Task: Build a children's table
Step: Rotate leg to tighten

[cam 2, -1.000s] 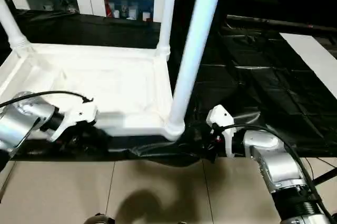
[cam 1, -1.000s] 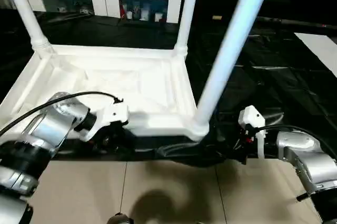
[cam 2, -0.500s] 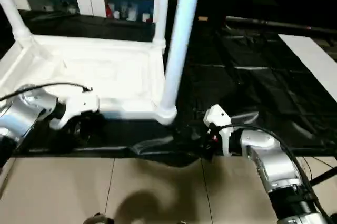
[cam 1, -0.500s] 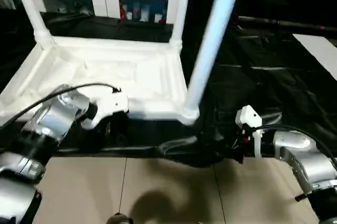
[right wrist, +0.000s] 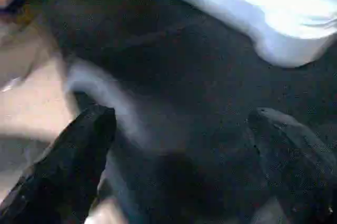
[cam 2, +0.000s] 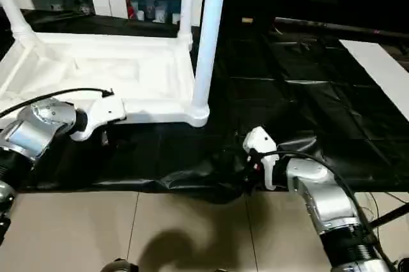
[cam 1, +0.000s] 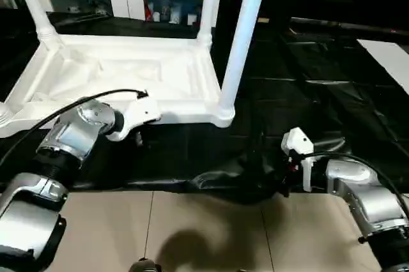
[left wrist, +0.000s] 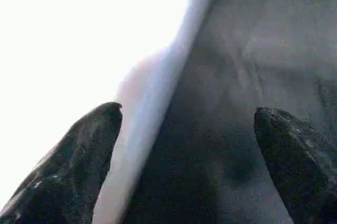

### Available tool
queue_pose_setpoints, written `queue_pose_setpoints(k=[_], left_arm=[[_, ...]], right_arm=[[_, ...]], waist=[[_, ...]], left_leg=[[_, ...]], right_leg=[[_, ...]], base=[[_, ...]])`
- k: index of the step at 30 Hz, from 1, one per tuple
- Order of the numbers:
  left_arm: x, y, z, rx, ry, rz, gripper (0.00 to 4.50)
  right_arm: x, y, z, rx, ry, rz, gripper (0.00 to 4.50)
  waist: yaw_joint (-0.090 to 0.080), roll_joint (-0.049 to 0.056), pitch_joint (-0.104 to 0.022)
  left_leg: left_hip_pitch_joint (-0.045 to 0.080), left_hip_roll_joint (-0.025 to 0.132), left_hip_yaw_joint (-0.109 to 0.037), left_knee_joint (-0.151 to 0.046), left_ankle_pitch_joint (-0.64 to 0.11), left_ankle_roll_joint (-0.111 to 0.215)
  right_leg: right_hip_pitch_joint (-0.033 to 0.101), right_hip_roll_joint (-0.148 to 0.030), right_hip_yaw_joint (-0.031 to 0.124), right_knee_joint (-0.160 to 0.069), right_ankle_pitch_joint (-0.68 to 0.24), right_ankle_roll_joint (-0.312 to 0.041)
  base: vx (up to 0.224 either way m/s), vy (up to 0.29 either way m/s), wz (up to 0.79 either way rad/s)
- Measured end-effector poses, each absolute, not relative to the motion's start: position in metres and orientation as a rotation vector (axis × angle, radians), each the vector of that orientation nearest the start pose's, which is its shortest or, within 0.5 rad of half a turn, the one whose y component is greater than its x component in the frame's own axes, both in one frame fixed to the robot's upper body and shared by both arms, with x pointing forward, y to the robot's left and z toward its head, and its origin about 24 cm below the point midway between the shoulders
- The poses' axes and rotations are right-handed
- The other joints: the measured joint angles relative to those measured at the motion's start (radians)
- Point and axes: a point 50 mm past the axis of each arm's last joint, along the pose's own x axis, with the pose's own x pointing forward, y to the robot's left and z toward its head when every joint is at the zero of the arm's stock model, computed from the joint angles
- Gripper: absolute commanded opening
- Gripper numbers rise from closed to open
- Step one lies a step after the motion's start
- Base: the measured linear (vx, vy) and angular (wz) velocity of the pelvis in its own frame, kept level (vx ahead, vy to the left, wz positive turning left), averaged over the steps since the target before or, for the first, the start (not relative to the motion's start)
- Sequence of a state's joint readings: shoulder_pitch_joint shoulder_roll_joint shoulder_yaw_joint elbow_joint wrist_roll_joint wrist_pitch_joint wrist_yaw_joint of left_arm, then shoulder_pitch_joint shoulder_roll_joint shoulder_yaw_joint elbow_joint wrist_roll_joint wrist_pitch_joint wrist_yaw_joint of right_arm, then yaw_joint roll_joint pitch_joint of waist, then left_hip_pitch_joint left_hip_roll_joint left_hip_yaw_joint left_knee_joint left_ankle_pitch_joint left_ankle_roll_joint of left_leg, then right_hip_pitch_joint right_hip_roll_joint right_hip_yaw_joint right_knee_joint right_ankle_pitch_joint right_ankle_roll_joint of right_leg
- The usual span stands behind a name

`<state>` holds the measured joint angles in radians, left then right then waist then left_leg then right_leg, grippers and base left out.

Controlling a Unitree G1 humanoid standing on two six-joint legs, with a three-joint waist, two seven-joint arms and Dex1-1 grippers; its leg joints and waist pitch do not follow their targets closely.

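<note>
The children's table (cam 1: 121, 77) lies upside down on the black-sheeted counter (cam 1: 319, 87), its ribbed underside facing up and tube legs standing up from its corner sockets. The nearest leg (cam 1: 241, 36) rises from the corner closest to the right arm, and two more stand at the far corners. It looks like light, hollow moulded plastic: stiff enough to slide or tip as one piece, but smooth and probably slippery under hard fingers. The raised rim along the near edge, or a leg just above its socket, seems the surest place to take hold, since a push high on a leg might lever it loose.

The left gripper (left wrist: 184, 145) hangs just beside that near rim with its fingers spread wide around nothing; the white edge runs past one fingertip (left wrist: 87, 145). The right gripper (right wrist: 179, 150) hovers over the counter's rumpled front edge, near the corner with the nearest leg, also spread and empty.

The leg tops are cut off, so how far each is seated cannot be judged. The fourth corner, nearest the left arm, is cropped and partly masked by the silver forearm (cam 1: 70, 138).
</note>
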<state>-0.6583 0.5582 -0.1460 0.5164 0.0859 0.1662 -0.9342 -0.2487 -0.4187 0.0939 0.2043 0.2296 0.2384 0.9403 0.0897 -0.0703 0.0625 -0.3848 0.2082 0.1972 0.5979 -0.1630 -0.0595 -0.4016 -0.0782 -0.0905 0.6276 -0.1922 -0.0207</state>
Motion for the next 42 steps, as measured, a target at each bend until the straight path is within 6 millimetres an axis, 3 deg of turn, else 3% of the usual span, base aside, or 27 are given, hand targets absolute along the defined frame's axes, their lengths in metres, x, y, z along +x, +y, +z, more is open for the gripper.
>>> queue_pose_setpoints(k=[5, 9, 14, 17, 19, 20, 21, 22, 23, 25, 26, 27, 28, 29, 30, 31, 32, 33, 34, 35, 36, 37, 38, 39, 40, 41, 42], left_arm=[[0.32, 0.208, 0.124, 0.276, 0.076, -0.601, 4.48], [0.313, 0.209, 0.127, 0.086, -0.117, -0.313, 4.48], [0.303, 0.2, 0.106, 0.032, -0.128, -0.207, 4.48], [0.294, 0.193, 0.075, 0.018, -0.025, -0.188, 4.48], [0.289, 0.193, 0.065, 0.032, 0.027, -0.166, 4.48], [0.289, 0.194, 0.065, 0.046, 0.029, -0.159, 4.48], [0.29, 0.195, 0.067, 0.055, 0.023, -0.142, 4.48], [0.29, 0.196, 0.07, 0.06, 0.011, -0.121, 4.48], [0.289, 0.196, 0.07, 0.055, 0.006, -0.108, 4.48], [0.288, 0.194, 0.069, 0.053, 0.008, -0.1, 4.48], [0.288, 0.191, 0.069, 0.057, 0.008, -0.105, 4.48], [0.288, 0.191, 0.071, 0.072, 0.001, -0.104, 4.48], [0.287, 0.195, 0.071, 0.085, -0.001, -0.096, 4.48], [0.287, 0.199, 0.072, 0.096, -0.001, -0.084, 4.48], [0.285, 0.206, 0.073, 0.1, 0.0, -0.059, 4.48], [0.284, 0.213, 0.073, 0.112, 0.005, -0.037, 4.48], [0.284, 0.215, 0.073, 0.112, 0.004, -0.03, 4.48], [0.284, 0.213, 0.074, 0.108, 0.0, -0.03, 4.48], [0.285, 0.212, 0.075, 0.106, -0.005, -0.031, 4.48], [0.288, 0.208, 0.077, 0.099, -0.012, -0.039, 4.48], [0.29, 0.194, 0.076, 0.083, -0.015, -0.076, 4.48], [0.29, 0.188, 0.076, 0.081, -0.013, -0.1, 4.48], [0.29, 0.188, 0.076, 0.082, -0.012, -0.103, 4.48], [0.29, 0.191, 0.08, 0.093, -0.02, -0.099, 4.48], [0.29, 0.193, 0.084, 0.102, -0.034, -0.094, 4.48], [0.29, 0.196, 0.087, 0.111, -0.042, -0.085, 4.48], [0.287, 0.206, 0.085, 0.122, -0.023, -0.058, 4.48]], right_arm=[[0.279, -0.18, 0.055, -0.022, 0.177, 0.647, 4.31], [0.286, -0.18, 0.059, 0.086, 0.104, 0.401, 4.31], [0.295, -0.164, 0.059, 0.143, 0.074, 0.301, 4.31], [0.299, -0.158, 0.056, 0.1, 0.081, 0.272, 4.31], [0.3, -0.153, 0.056, 0.059, 0.075, 0.278, 4.31], [0.299, -0.152, 0.056, 0.05, 0.075, 0.276, 4.31], [0.298, -0.155, 0.055, 0.043, 0.081, 0.263, 4.31], [0.298, -0.157, 0.055, 0.037, 0.08, 0.259, 4.31], [0.299, -0.16, 0.057, 0.027, 0.076, 0.251, 4.31], [0.299, -0.17, 0.057, 0.018, 0.076, 0.227, 4.31], [0.299, -0.172, 0.056, 0.018, 0.081, 0.219, 4.31], [0.3, -0.175, 0.055, 0.007, 0.086, 0.219, 4.31], [0.3, -0.173, 0.052, 0.012, 0.095, 0.225, 4.31], [0.3, -0.169, 0.051, 0.017, 0.1, 0.243, 4.31], [0.302, -0.158, 0.053, 0.024, 0.094, 0.286, 4.31], [0.305, -0.15, 0.057, 0.024, 0.079, 0.32, 4.31], [0.305, -0.147, 0.059, 0.019, 0.073, 0.333, 4.31], [0.304, -0.147, 0.057, 0.018, 0.078, 0.333, 4.31], [0.302, -0.148, 0.055, 0.018, 0.086, 0.335, 4.31], [0.299, -0.152, 0.052, 0.014, 0.093, 0.332, 4.31], [0.293, -0.159, 0.043, 0.018, 0.126, 0.31, 4.31], [0.291, -0.162, 0.04, 0.019, 0.14, 0.297, 4.31], [0.291, -0.162, 0.039, 0.021, 0.14, 0.294, 4.31], [0.292, -0.161, 0.042, 0.022, 0.126, 0.294, 4.31], [0.292, -0.16, 0.047, 0.023, 0.107, 0.297, 4.31], [0.294, -0.158, 0.051, 0.027, 0.087, 0.303, 4.31], [0.295, -0.147, 0.052, 0.063, 0.079, 0.329, 4.31]], waist=[[-0.001, -0.002, -0.001], [0.001, -0.008, -0.001], [-0.006, -0.006, 0.0], [-0.016, 0.004, 0.007], [-0.035, 0.022, 0.019], [-0.034, 0.03, 0.024], [-0.035, 0.012, 0.019], [-0.035, -0.017, 0.014], [-0.03, -0.021, 0.01], [-0.007, -0.011, 0.009], [-0.002, -0.005, 0.006], [-0.001, 0.012, -0.003], [-0.002, 0.018, -0.008], [-0.01, 0.014, -0.011], [-0.025, 0.007, -0.016], [-0.038, -0.001, -0.02], [-0.052, 0.0, -0.021], [-0.068, -0.01, -0.027], [-0.081, -0.031, -0.036], [-0.088, -0.042, -0.031], [-0.077, -0.035, -0.028], [-0.065, -0.033, -0.025], [-0.057, -0.031, -0.025], [-0.049, -0.02, -0.03], [-0.043, -0.002, -0.035], [-0.039, 0.023, -0.036], [-0.037, 0.025, -0.034]], left_leg=[[0.001, 0.0, 0.001, 0.0, 0.0, 0.0], [0.002, 0.0, 0.0, 0.0, 0.0, 0.0], [0.006, 0.0, -0.001, -0.001, 0.0, 0.0], [0.035, 0.001, -0.009, -0.012, -0.005, -0.002], [0.063, 0.012, -0.025, -0.012, -0.023, -0.005], [0.065, 0.015, -0.021, -0.017, -0.025, -0.007], [0.077, 0.012, -0.009, -0.014, -0.025, -0.007], [0.09, 0.005, 0.009, -0.009, -0.03, -0.015], [0.089, 0.003, 0.002, -0.001, -0.05, -0.022], [0.065, -0.005, -0.021, 0.057, -0.107, 0.021], [0.06, -0.014, -0.027, 0.06, -0.112, 0.031], [0.06, -0.015, -0.035, 0.033, -0.095, 0.015], [0.061, -0.007, -0.045, 0.034, -0.082, 0.003], [0.07, -0.009, -0.051, 0.026, -0.087, 0.002], [0.075, -0.02, -0.057, 0.018, -0.094, 0.007], [0.08, -0.027, -0.069, 0.018, -0.103, 0.011], [0.082, -0.049, -0.119, 0.017, -0.11, 0.024], [0.086, -0.083, -0.17, 0.015, -0.124, 0.048], [0.088, -0.115, -0.187, 0.019, -0.135, 0.062], [0.086, -0.128, -0.176, 0.045, -0.154, 0.087], [0.083, -0.119, -0.155, 0.104, -0.168, 0.143], [0.067, -0.122, -0.142, 0.152, -0.168, 0.142], [0.044, -0.128, -0.13, 0.175, -0.157, 0.123], [0.014, -0.125, -0.125, 0.137, -0.122, 0.082], [-0.007, -0.111, -0.127, 0.075, -0.082, 0.077], [-0.022, -0.088, -0.137, 0.04, -0.031, 0.03], [-0.027, -0.082, -0.15, 0.062, -0.047, 0.038]], right_leg=[[0.0, 0.0, 0.001, 0.0, -0.001, 0.0], [0.001, 0.0, 0.001, 0.001, -0.003, 0.005], [0.005, 0.0, -0.001, -0.006, -0.003, 0.009], [0.033, 0.001, -0.018, -0.037, -0.004, 0.01], [0.079, 0.001, -0.059, -0.069, -0.016, 0.011], [0.09, 0.0, -0.064, -0.028, -0.046, 0.001], [0.102, -0.012, -0.044, 0.032, -0.088, -0.006], [0.11, -0.016, -0.012, 0.04, -0.111, 0.022], [0.111, -0.01, -0.011, 0.04, -0.118, 0.023], [0.122, -0.008, -0.013, 0.023, -0.118, 0.023], [0.126, -0.004, -0.013, 0.014, -0.118, 0.023], [0.132, 0.014, -0.018, 0.002, -0.117, 0.022], [0.139, 0.022, -0.022, -0.01, -0.115, 0.023], [0.139, 0.022, -0.023, -0.019, -0.114, 0.017], [0.127, 0.018, -0.02, 0.004, -0.124, 0.002], [0.098, 0.017, -0.01, 0.064, -0.129, -0.001], [0.07, 0.017, -0.004, 0.111, -0.136, 0.013], [0.036, 0.016, 0.017, 0.113, -0.137, 0.021], [0.027, 0.008, 0.046, 0.064, -0.13, 0.031], [0.04, 0.006, 0.069, 0.064, -0.103, 0.032], [0.072, 0.022, 0.09, 0.056, -0.124, 0.02], [0.093, 0.025, 0.097, 0.04, -0.125, 0.018], [0.112, 0.028, 0.099, 0.019, -0.123, 0.017], [0.128, 0.039, 0.089, 0.001, -0.118, 0.02], [0.13, 0.057, 0.074, 0.004, -0.122, 0.017], [0.131, 0.077, 0.051, 0.015, -0.135, 0.018], [0.101, 0.073, 0.037, 0.067, -0.141, 0.018]], base=[[0.0, 0.0, 0.0], [0.0, 0.0, 0.0], [0.0, 0.0, 0.0], [0.0, 0.0, 0.0], [0.0, 0.0, 0.0], [0.0, 0.0, 0.0], [0.0, 0.0, 0.0], [0.071, -0.069, -0.12], [0.141, -0.071, -0.19], [0.135, -0.045, -0.18], [0.149, -0.012, -0.04], [0.149, -0.012, -0.04], [0.174, 0.021, 0.0], [0.239, 0.032, 0.02], [0.239, 0.032, 0.02], [0.244, -0.032, -0.01], [0.176, -0.103, 0.07], [0.176, -0.103, 0.07], [0.106, -0.114, 0.25], [0.12, -0.057, 0.43], [0.12, -0.057, 0.43], [0.185, -0.007, 0.28], [0.192, -0.006, -0.03], [0.192, -0.006, -0.03], [0.05, -0.001, -0.02], [0.0, 0.0, 0.0], [0.0, 0.0, 0.0]])
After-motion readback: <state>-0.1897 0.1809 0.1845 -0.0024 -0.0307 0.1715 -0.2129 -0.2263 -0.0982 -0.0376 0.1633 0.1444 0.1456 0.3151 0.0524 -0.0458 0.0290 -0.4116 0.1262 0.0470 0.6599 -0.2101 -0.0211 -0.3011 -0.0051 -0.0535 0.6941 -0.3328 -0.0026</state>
